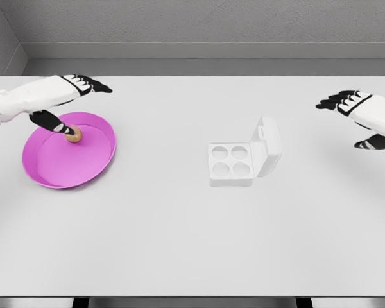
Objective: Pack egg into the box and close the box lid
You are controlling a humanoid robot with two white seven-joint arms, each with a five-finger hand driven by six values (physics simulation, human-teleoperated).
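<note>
The left hand's thumb is pointing down into the plate and its tip is touching the egg from the upper left. The other fingers are stretching out flat toward the right, above the plate's far rim, well clear of the egg. So the left hand is lying open, spread wide, with only the thumb tip meeting the egg and nothing gripped. Its white forearm is coming in from the left edge.

The egg, small and tan, is sitting inside the pink plate, near its upper left part, close to the far rim. The plate is resting on the white table at the left side.

The right hand is hovering at the right edge, well apart from everything, its dark fingers reaching leftward and loosely spread, its thumb lower down; it is holding nothing.

The box is lying near the table's middle, between the two hands and well away from the plate. It is standing open, showing four round cups, all vacant. Its lid is leaning back on the right side, hinged along that edge and tilted up.
</note>
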